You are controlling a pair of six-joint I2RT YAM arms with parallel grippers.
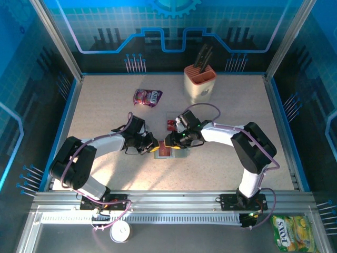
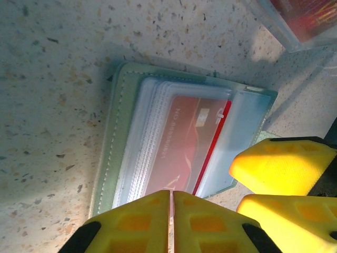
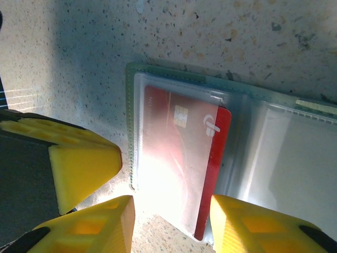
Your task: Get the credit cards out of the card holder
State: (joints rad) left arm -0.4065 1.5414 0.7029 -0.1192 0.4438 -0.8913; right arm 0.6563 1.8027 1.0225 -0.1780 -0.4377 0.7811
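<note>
**Open wallet (image 3: pixel 174 79) flat at mid-table, red card (image 3: pixel 174 158) in its sleeve**

The wallet lies spread open on the speckled table (image 1: pixel 105 105), about the middle, between the two arms. In the top view its halves sit side by side, so its long axis runs left to right, though the claws cover much of it.

The card sits in a clear sleeve on one half, face up with its chip showing. In the right wrist view its long axis runs nearly up and down, leaning a little. Its lower short end points at the camera. A strip along the long edge nearest the fold lies bare of the sleeve. In the left wrist view the card slants from upper right down to bottom centre, and its lower end points straight at that claw.

The left claw (image 2: pixel 169 203) has its yellow fingers pressed together, with a hairline slit between them, right at the card's lower end. I cannot tell whether the card's edge is nipped in the slit.

The right claw (image 3: pixel 171 205) stands partly spread, one finger at each side of the card's lower end. I cannot tell whether it presses on the wallet.

Well beyond the wallet stand a knife block (image 1: pixel 200 84) and a purple pouch (image 1: pixel 147 97).
</note>
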